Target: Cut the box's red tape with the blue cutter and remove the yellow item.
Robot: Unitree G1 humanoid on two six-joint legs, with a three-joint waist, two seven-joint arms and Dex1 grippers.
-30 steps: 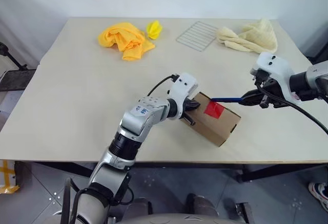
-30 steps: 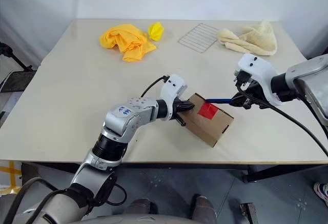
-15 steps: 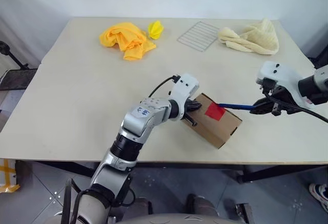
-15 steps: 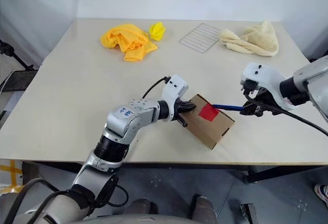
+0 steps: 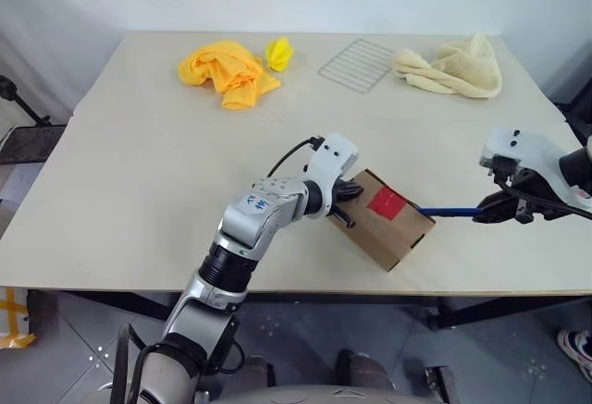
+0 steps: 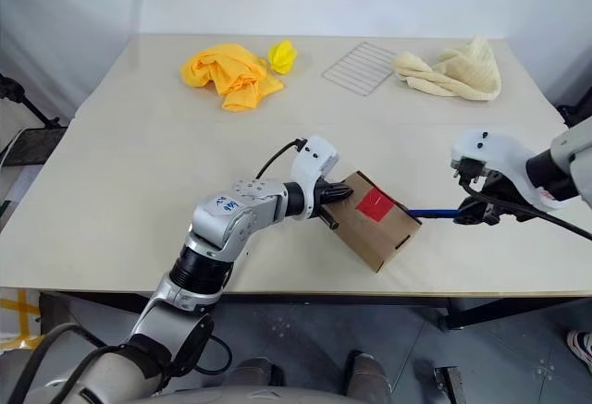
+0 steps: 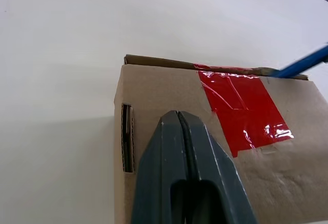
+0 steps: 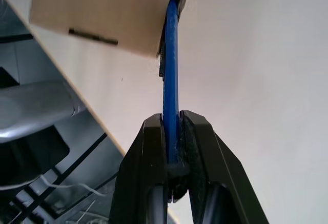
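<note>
Near the front edge of the table [image 5: 139,145] sits the box [image 5: 381,222], lying at an angle with the red tape [image 5: 387,203] on its top face. Against the box's left end presses the left gripper [image 5: 348,202], its two black fingers [image 7: 190,157] squeezed flat together with nothing between them, resting on the cardboard just short of the tape. Off to the right of the box hangs the right gripper [image 5: 485,213], clamped tight on the handle of the blue cutter [image 5: 448,210]; the cutter runs nearly level from those fingers toward the box, and its far end meets the box's right edge beside the tape, as the right wrist view shows it reaching the cardboard corner. Whether the blade is in the tape or only beside it, I cannot tell. Well behind the box, at the far side of the table, lie an orange cloth [image 5: 226,72] with a small yellow item [image 5: 277,53] just beside it, a wire rack [image 5: 357,64] further right, and a cream towel [image 5: 455,67] beyond that.
</note>
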